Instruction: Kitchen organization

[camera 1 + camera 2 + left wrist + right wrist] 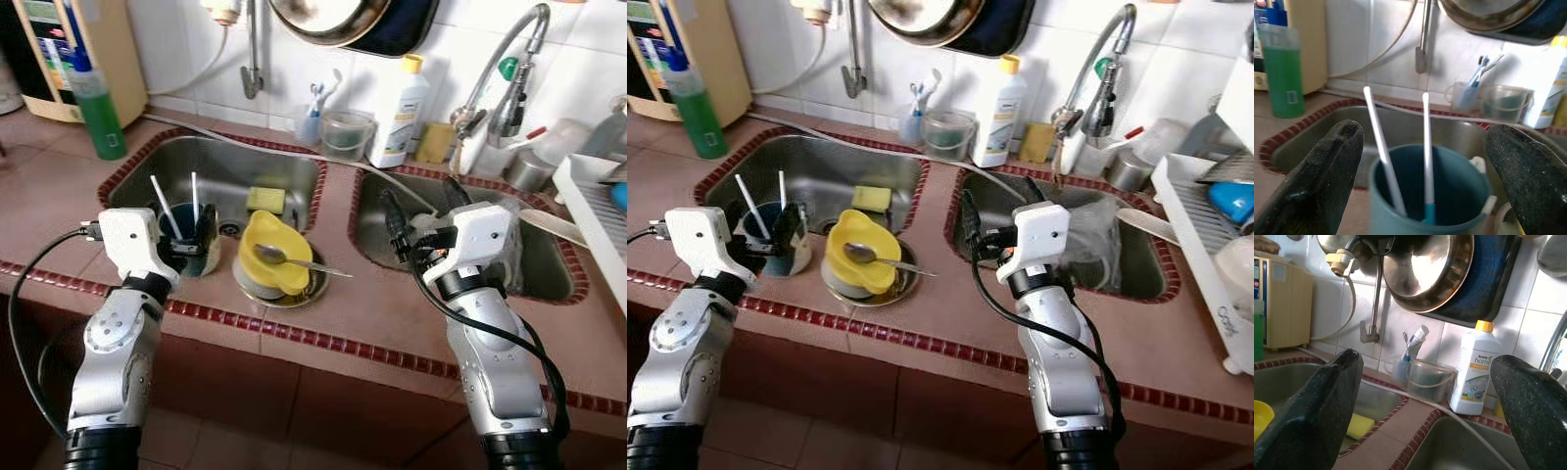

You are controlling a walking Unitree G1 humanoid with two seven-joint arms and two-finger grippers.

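Left gripper (1422, 161) is spread wide with the teal cup (1430, 196) sitting between its 2 fingers, neither finger touching it yet; in the left eye view that puts the cup (192, 245) at centre left of the frame, on the tiled table (392, 304) at the front edge of the left sink (196, 162). 2 white sticks (1425, 142) stand in the cup, leaning slightly. Just beside it, toward frame centre, a yellow bowl (269, 257) sits on a metal plate with a spoon (294, 258) lying across it. Right gripper (1425, 382) is also wide apart and holds nothing, hovering at centre right over the near rim of the right sink (549, 284). Step in hand looks like grabbing the cup. To do it well: centre the cup between the fingers, go low enough to catch the body rather than the rim, close evenly on both sides, and keep it upright so the sticks stay in. The lift needs watching on the right side, since the yellow bowl is close and a swing could knock the spoon off. Green bottle (98, 103) at upper left is well clear.
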